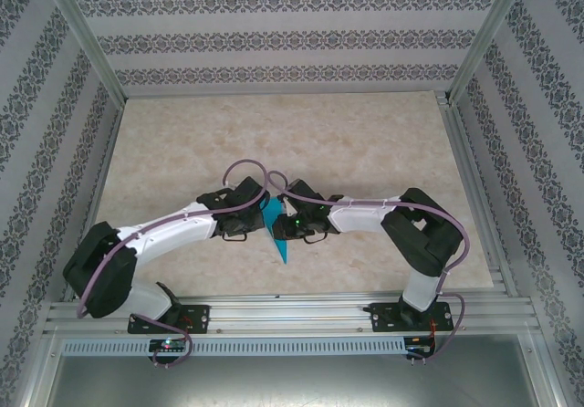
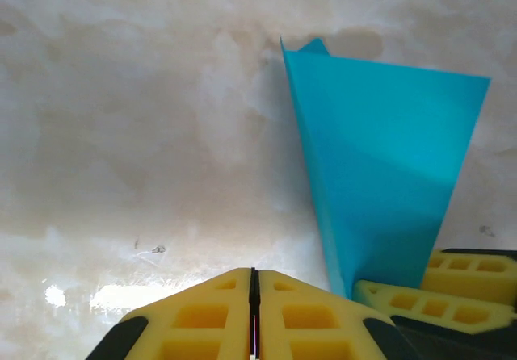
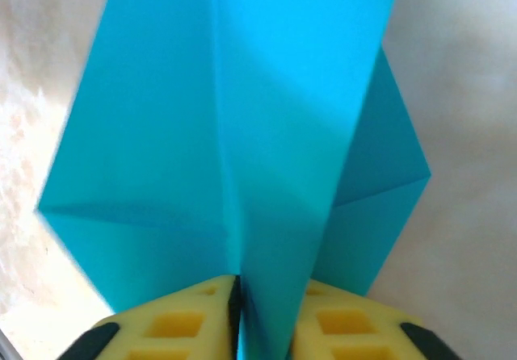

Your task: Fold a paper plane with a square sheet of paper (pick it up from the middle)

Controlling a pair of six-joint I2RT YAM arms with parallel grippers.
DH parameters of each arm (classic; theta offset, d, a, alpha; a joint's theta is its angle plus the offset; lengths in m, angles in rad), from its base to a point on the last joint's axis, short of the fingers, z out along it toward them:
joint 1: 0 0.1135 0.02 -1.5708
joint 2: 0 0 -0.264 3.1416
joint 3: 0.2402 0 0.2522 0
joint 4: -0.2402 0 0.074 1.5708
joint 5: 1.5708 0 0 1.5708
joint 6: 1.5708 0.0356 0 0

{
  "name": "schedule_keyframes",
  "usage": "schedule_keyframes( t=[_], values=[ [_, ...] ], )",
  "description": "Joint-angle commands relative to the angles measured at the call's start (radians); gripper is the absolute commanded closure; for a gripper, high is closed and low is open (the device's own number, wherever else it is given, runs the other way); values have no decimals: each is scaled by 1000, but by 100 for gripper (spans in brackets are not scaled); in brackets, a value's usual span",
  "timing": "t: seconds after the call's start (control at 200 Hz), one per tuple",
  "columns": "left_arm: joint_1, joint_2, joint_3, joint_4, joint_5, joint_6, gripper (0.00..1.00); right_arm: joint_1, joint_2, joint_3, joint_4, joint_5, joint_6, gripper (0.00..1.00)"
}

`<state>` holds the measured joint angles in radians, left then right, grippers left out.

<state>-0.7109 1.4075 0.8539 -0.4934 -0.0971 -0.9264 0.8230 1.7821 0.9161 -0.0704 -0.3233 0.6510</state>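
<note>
- The left pincer [image 2: 253, 286] hangs just left of the paper with its yellow fingers pressed flat together. Nothing shows between them, so it has no part in the hold right now.
- The paper plane [image 2: 380, 166] stands on edge in the gap between the two pincers, near the front middle of the tabletop [image 1: 365, 142]. From above it is a slim turquoise wedge [image 1: 276, 238] tapering to a sharp point towards the arm bases. I cannot tell whether its lower edge touches the tabletop.
- The sheet is no flat square. The right wrist view shows a long centre crease and angled flaps layered to either side [image 3: 242, 134]. By my reading the nose folds and the fold along the middle are already made.
- The right pincer [image 3: 241, 295] is closed on the plane, with the paper nipped between its two yellow fingers [image 2: 464, 275] along the centre fold. It alone carries the plane.
- What is left, as I judge it, is the wings: folding or spreading them level on each side and sharpening the creases, then letting go. The flaps do not look symmetrical here, so the job seems late but unfinished.
</note>
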Motion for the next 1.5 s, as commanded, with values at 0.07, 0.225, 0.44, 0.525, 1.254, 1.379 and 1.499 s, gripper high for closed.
schedule_keyframes(
  t=[0.07,0.225,0.44,0.525,1.254,1.379,1.499],
  values=[
    [15,-112,-38,5,-111,-45,85,10,-65,69,-126,116,-14,89],
    [28,-196,-84,-7,-166,-68,81,9,-102,174,-374,370,-33,92],
    [59,-264,-150,1,-178,-79,77,-21,-36,346,-616,561,-59,89],
    [69,-274,-161,0,-173,-75,76,-33,29,422,-664,560,-77,88],
    [125,-306,-201,29,-115,-63,75,-97,257,508,-543,397,43,82],
    [132,-296,-202,38,-102,-61,75,-96,268,503,-546,399,44,75],
    [136,-290,-203,41,-95,-60,75,-95,292,491,-549,395,49,69]
  ],
)
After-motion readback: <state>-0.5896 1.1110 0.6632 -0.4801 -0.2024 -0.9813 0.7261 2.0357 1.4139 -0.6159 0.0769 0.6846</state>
